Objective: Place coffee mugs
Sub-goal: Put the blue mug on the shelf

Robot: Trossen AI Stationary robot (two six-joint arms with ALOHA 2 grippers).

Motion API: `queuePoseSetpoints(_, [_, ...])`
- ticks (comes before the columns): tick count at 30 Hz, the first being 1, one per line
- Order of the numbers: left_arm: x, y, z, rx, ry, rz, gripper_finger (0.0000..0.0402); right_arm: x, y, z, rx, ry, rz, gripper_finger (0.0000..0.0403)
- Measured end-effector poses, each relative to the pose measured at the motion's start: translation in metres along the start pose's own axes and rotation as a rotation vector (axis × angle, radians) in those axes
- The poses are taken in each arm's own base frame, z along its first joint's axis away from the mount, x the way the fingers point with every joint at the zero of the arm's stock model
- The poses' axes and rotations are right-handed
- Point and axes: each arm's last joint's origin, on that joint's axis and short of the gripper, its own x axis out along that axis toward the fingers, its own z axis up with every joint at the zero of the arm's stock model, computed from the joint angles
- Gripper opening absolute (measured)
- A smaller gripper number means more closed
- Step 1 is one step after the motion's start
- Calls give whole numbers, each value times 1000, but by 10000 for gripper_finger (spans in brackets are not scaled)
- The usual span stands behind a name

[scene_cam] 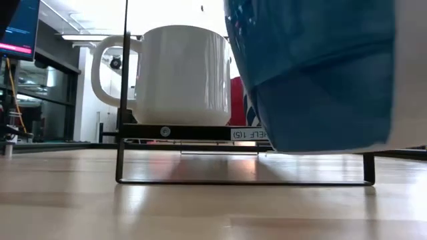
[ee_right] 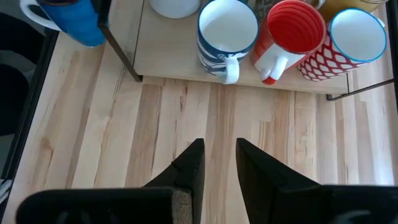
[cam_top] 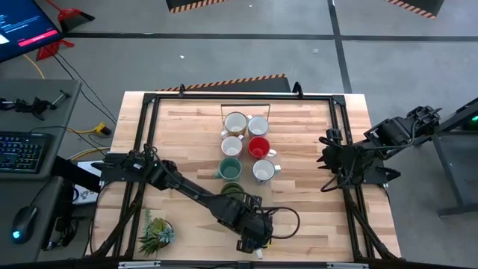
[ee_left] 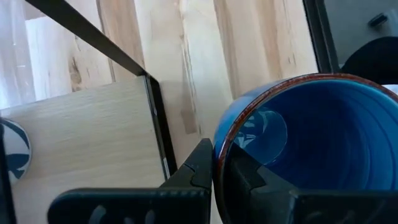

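While clamped on the rim of the blue mug [ee_left: 311, 143] near the table's front edge, left gripper [ee_left: 217, 177] hangs just short of the shelf [ee_right: 186, 62]. Should carry level, clear the black frame, then lower in front of the blue-and-white patterned mug. Right gripper [ee_right: 219, 163], parted and empty, waits at the right side.

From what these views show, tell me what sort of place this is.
Probably a robotics lab or workshop: a wooden table on a bare concrete floor, hazard-striped tape behind it, and a keyboard with a monitor alongside.
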Motion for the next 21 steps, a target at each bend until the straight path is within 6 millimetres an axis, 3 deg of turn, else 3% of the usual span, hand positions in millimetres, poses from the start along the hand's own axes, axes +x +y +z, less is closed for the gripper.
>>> queuePoseSetpoints(21, [2,19,-3,34,64,65,4,0,0,0,0,1,1,71])
